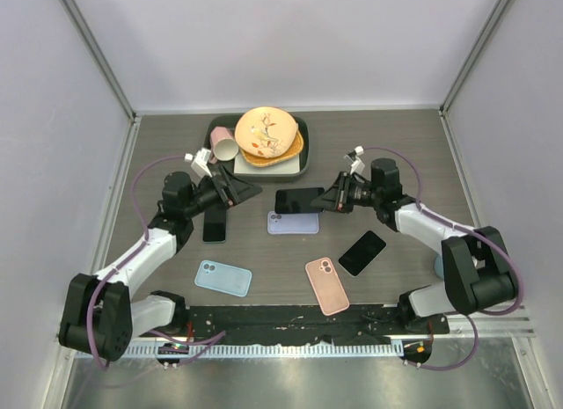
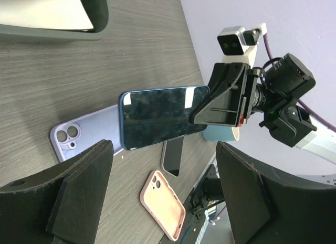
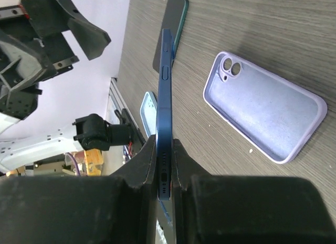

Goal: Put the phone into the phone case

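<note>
My right gripper (image 1: 337, 198) (image 3: 165, 149) is shut on the bottom end of a dark blue phone (image 1: 297, 200) (image 2: 160, 115) (image 3: 165, 97). It holds the phone off the table, edge-on in the right wrist view. The lavender phone case (image 1: 293, 222) (image 2: 84, 134) (image 3: 265, 107) lies open side up on the table just below and beside the phone. Past the phone's free end my left gripper (image 1: 251, 191) (image 2: 165, 147) stands open, with nothing between its fingers.
A black phone (image 1: 215, 224) lies left of the lavender case; another black phone (image 1: 361, 252) lies at right front. A light blue case (image 1: 223, 278) and a pink case (image 1: 326, 285) sit near the front. A dark tray (image 1: 302, 159) with plates and a pink cup (image 1: 223, 143) stands behind.
</note>
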